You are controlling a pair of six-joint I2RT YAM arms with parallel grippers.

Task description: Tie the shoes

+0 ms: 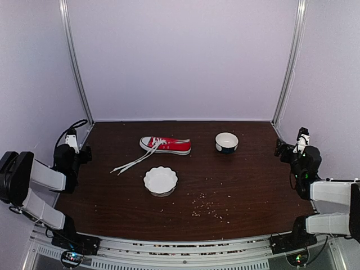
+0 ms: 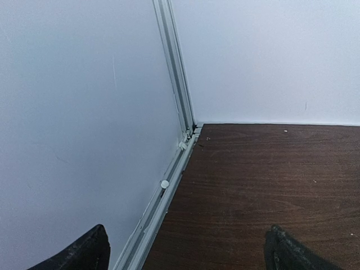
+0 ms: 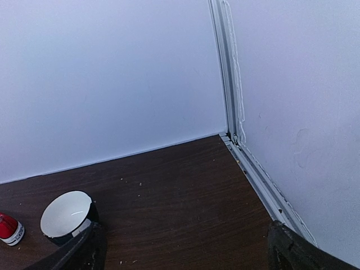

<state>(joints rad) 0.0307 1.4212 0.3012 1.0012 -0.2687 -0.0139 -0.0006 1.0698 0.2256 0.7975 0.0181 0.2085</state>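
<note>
The red sneaker (image 1: 166, 145) lies on its side at the back middle of the table, toe to the left, white sole toward me. Its long white laces (image 1: 132, 162) trail loose to the front left. A sliver of its red heel end shows at the left edge of the right wrist view (image 3: 8, 228). My left gripper (image 1: 77, 151) is far left by the wall, open and empty; its black fingertips (image 2: 281, 250) frame bare table. My right gripper (image 1: 292, 147) is far right by the wall, open and empty; its fingertips (image 3: 289, 247) are wide apart.
A white scalloped bowl (image 1: 161, 180) sits in front of the shoe. A dark bowl with white inside (image 1: 226, 142) stands right of the shoe and shows in the right wrist view (image 3: 67, 215). Crumbs (image 1: 209, 206) are scattered front right. Walls and metal rails (image 2: 169, 185) enclose the table.
</note>
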